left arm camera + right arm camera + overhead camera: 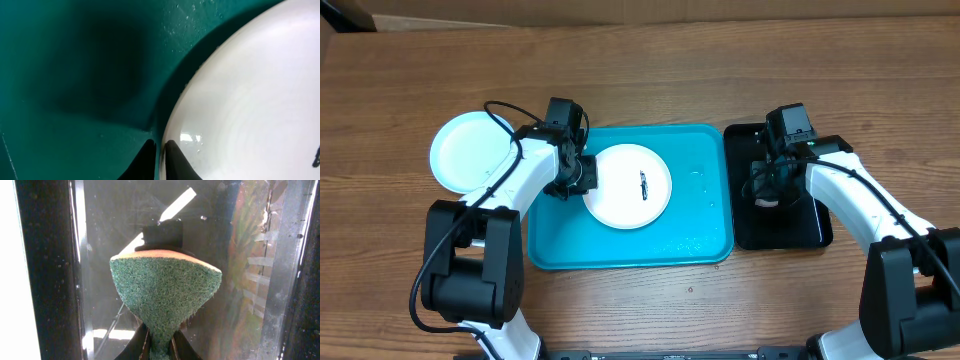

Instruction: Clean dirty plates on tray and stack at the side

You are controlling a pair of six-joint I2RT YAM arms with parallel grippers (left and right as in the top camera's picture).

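A white plate (630, 185) with a small dark smear (644, 184) lies on the turquoise tray (700, 235). My left gripper (582, 174) is shut on this plate's left rim; the left wrist view shows its fingers (159, 159) pinching the white plate's (250, 100) edge above the tray (75, 75). A second pale plate (470, 150) lies on the table left of the tray. My right gripper (772, 190) is over the black tray (800, 230), shut on a green scouring sponge (165, 297). The yellow-green plate is out of view.
The glossy black tray (45, 270) lies just right of the turquoise tray, wet and reflective. Water droplets (692, 240) dot the turquoise tray's right side. Bare wooden table (650, 70) lies behind and in front.
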